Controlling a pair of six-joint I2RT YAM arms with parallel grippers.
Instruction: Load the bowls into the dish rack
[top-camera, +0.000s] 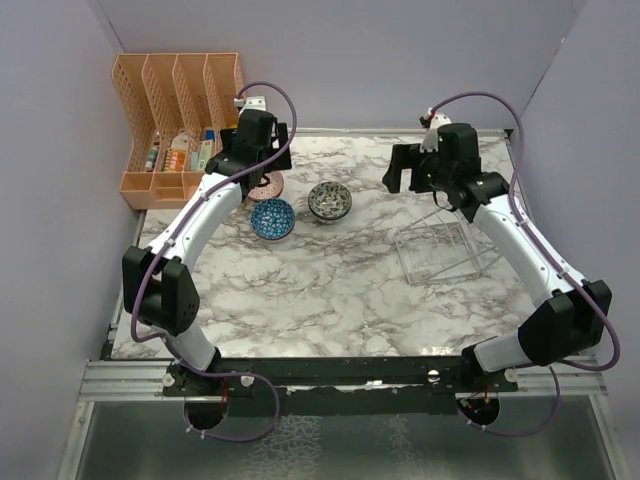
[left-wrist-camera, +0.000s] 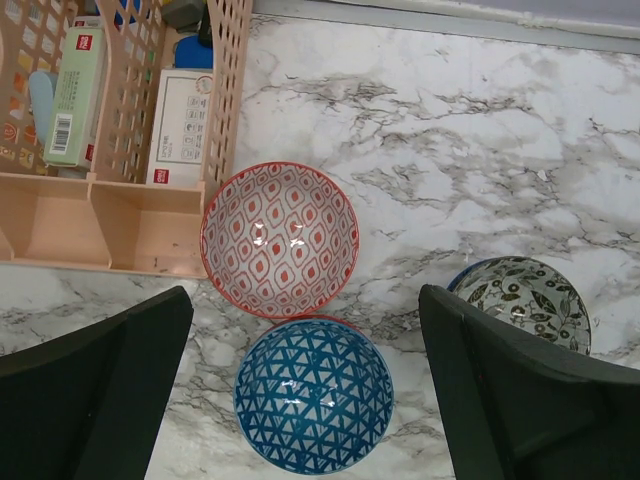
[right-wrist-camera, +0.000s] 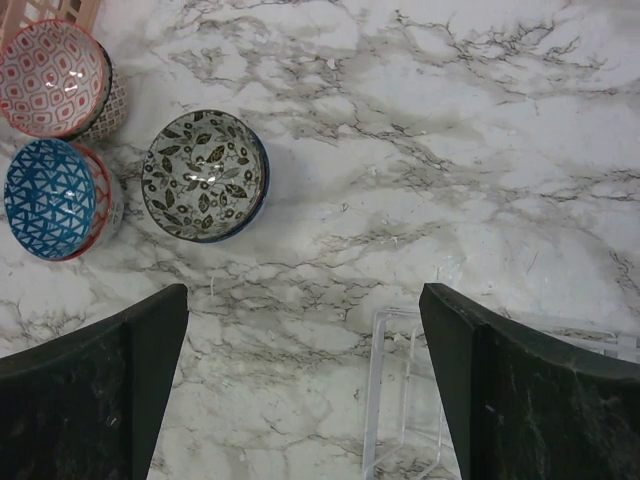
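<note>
Right end effector (right-wrist-camera: 303, 295) overlooks rack (right-wrist-camera: 372, 400); left view, organizer (left-wrist-camera: 110, 220).

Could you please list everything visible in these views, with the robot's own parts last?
Round patterned bowls: three seen from above, red-white bowl, blue bowl, grey leaf-print bowl, clustered together, far left.
Clear wire-frame dish rack: one, see-through, right side, empty.
Orange slotted plastic organizer: one, far left corner, holding boxes.
White-grey marble table: one, beneath everything.
Left gripper: one, black, open, above the bowls.
Right gripper: one, black, open, above bare table near the rack.
</note>
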